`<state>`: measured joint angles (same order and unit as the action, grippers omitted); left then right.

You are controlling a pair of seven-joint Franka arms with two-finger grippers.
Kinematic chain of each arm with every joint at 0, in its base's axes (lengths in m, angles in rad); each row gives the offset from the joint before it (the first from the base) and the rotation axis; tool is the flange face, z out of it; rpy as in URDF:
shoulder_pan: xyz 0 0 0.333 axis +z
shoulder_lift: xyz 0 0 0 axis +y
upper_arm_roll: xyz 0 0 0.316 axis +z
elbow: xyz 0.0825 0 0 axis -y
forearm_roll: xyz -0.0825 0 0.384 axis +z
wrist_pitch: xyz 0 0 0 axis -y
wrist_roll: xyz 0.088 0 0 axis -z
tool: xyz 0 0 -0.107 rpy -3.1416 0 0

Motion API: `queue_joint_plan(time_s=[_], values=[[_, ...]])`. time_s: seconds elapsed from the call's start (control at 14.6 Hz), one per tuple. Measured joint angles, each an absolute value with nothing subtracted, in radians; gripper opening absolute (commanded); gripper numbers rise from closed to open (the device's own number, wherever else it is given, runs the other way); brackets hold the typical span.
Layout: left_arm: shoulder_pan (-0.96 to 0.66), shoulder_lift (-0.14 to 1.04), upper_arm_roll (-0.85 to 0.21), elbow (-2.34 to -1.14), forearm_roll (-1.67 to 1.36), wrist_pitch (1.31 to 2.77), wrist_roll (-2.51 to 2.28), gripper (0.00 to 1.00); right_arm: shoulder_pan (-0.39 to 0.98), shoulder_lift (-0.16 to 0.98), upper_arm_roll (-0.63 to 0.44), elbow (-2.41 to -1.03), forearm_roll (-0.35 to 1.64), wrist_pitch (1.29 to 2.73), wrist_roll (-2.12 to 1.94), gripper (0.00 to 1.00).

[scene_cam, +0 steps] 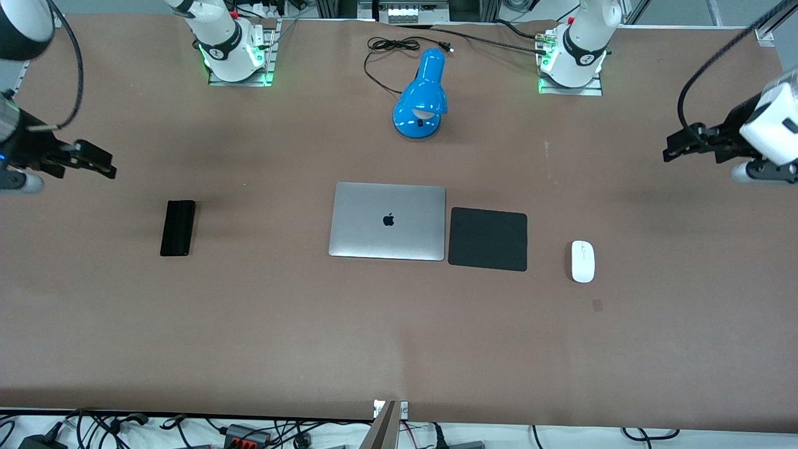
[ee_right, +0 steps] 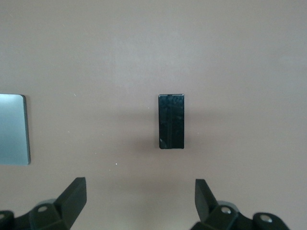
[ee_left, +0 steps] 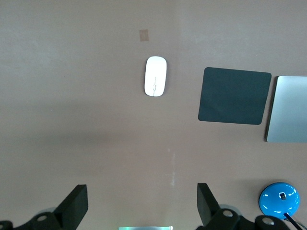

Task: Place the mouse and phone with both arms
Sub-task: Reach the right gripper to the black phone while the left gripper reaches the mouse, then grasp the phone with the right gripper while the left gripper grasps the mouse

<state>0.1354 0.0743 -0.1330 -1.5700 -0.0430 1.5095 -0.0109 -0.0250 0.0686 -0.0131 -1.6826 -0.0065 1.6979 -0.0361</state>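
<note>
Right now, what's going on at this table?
Nothing is held yet. The left gripper hangs open over the left arm's end of the table, the mouse lying beside the mouse pad. The right gripper hangs open over the other end, near the phone. A closed laptop lies mid-table.

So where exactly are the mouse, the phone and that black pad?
mouse (scene_cam: 583,261): front view, middle of its white top.
phone (scene_cam: 177,227): front view, centre of its dark face.
mouse pad (scene_cam: 488,239): front view, middle of its matte surface.
</note>
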Motion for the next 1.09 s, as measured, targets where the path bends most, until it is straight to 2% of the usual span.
queue_joint_plan(time_s=[0.21,0.41,0.62,0.82,1.09], values=[[0.150,0.219,-0.132,-1.505,-0.043,1.524,-0.008,1.00,-0.028,0.135,-0.013,-1.686,-0.007,1.706,-0.036,1.00],[0.152,0.397,-0.135,-1.478,-0.044,1.685,-0.002,1.00,-0.036,0.205,-0.014,-1.700,-0.017,1.771,-0.031,1.00],[0.143,0.541,-0.143,-1.479,-0.044,1.833,0.000,1.00,-0.040,0.237,-0.014,-1.787,-0.039,1.902,-0.023,1.00],[0.137,0.633,-0.147,-1.486,-0.044,1.957,0.017,1.00,-0.062,0.253,-0.015,-1.901,-0.040,2.015,-0.021,1.00],[0.117,0.681,-0.147,-1.592,-0.017,2.141,0.051,1.00,-0.090,0.321,-0.015,-1.996,-0.040,2.173,-0.020,1.00]])
